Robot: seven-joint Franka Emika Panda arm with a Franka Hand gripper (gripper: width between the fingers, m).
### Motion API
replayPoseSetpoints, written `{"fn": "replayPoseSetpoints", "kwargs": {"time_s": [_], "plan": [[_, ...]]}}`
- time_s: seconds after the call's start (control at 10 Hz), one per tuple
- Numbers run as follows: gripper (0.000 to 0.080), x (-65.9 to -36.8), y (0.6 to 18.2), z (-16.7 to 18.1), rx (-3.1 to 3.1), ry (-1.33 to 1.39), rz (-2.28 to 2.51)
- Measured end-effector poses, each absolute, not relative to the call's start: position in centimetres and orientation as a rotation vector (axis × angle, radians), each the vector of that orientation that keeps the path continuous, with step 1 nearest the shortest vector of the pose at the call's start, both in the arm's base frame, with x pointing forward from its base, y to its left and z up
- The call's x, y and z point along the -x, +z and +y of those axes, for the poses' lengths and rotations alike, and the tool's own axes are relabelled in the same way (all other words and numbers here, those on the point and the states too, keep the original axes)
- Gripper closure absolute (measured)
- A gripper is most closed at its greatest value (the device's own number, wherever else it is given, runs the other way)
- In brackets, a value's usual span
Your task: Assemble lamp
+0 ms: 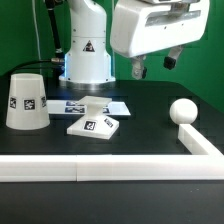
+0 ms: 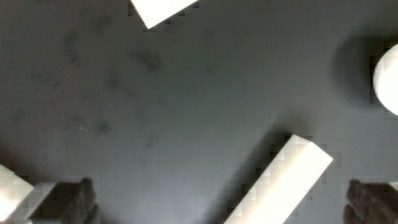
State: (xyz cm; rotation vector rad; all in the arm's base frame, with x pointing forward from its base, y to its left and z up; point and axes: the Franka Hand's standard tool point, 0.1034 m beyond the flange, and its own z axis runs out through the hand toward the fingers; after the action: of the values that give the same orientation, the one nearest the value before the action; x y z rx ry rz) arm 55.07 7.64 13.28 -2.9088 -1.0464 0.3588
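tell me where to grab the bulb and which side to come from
Probably the bulb, around its ball, from straight above: the ball sits exposed on top, and the white rail close beside it crowds a sideways approach.

Glossy white, rounded shells all along the arm point(image 1: 85, 18). Just above the gripper point(image 1: 155, 64), a broad white housing point(image 1: 160, 28) with soft corners and a dark seam. Short dark fingers point(image 2: 64, 200), blurred in the wrist view. Well behind the gripper, a thick white column point(image 1: 92, 64) with a black triangular sticker point(image 1: 88, 46); thin dark cables point(image 1: 45, 30) alongside.
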Motion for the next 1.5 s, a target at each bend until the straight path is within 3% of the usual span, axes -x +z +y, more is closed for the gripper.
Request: {"fn": "replayPoseSetpoints", "kwargs": {"time_s": [0.7,1.1,1.5], "plan": [[0.0100,-54.9,13.1,7.2,2.905,0.351,-1.056],[0.0100,-50.3,11.7,2.1,2.958,0.236,-0.983],[0.0100,-50.2,11.6,2.4,3.078,0.246,-0.586]]}}
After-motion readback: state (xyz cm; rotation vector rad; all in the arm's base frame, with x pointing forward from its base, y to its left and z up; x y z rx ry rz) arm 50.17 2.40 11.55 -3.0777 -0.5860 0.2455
